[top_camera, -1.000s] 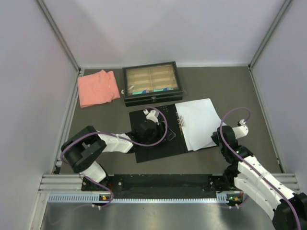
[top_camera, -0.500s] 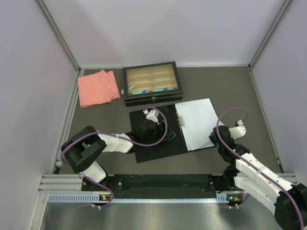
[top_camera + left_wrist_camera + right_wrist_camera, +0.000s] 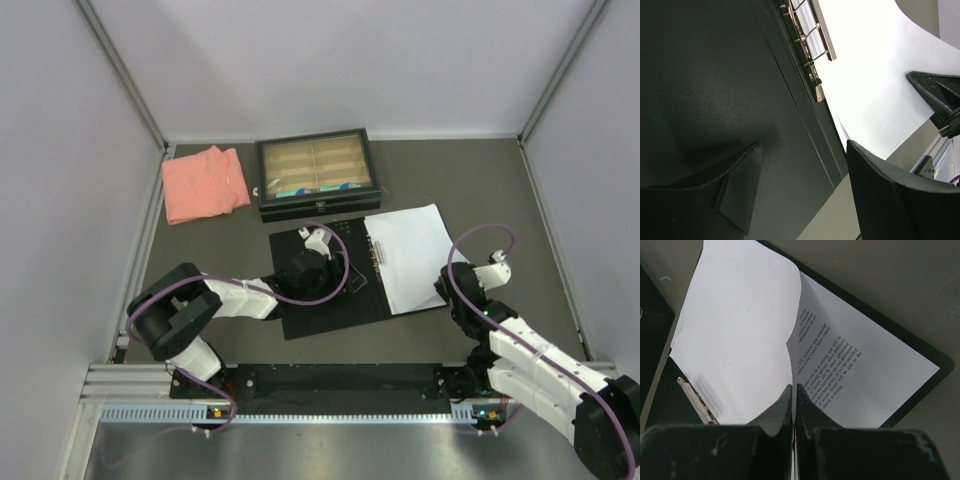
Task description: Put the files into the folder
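The folder [image 3: 320, 300] lies open on the table, matte black inside, with a metal ring clip [image 3: 807, 45] along its spine. My left gripper [image 3: 306, 268] rests on its left half, open and empty, with both fingers [image 3: 737, 187] spread over the black surface. The files [image 3: 408, 255] lie on the folder's right half. My right gripper [image 3: 447, 290] is shut on the near edge of the top sheet [image 3: 740, 335], which curls up and shows its blank side. A printed sheet [image 3: 865, 375] lies flat beneath it on the black cover [image 3: 937, 360].
A black-framed tray [image 3: 315, 172] with tan compartments stands behind the folder. A folded salmon-pink cloth [image 3: 205, 183] lies at the back left. White walls enclose the table on three sides, and a metal rail [image 3: 330, 410] runs along the near edge.
My right gripper has hardly moved and still grips the sheet's near edge. The left arm has not moved.
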